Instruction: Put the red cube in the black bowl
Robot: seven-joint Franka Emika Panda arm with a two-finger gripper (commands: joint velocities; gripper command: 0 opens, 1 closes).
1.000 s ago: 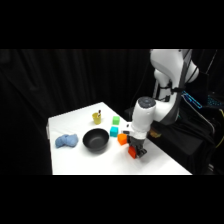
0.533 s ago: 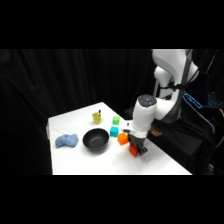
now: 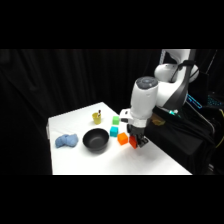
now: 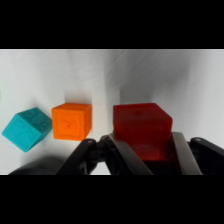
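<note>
The hand [image 4: 142, 152] sits over the desk [image 3: 150, 162] at centre right of the side view, its fingers [image 4: 120, 155] set on either side of the red cube [image 4: 142, 131], seemingly gripping it. The cube looks well off the desk. The black bowl [image 3: 95, 139], left of it, is empty, so carrying and dropping remain

So the white arm comes down from the upper right with its gripper [image 3: 135, 142] right at the red cube [image 3: 133, 141], just beside the orange cube [image 3: 122, 139]. The teal cube [image 3: 114, 131] and a green cube [image 3: 116, 120] sit behind that. The black bowl [image 3: 95, 139] is left of them, with a yellow cup [image 3: 97, 117] further back and a blue cloth [image 3: 65, 141] at far left on the white table [image 3: 150, 162].
</note>
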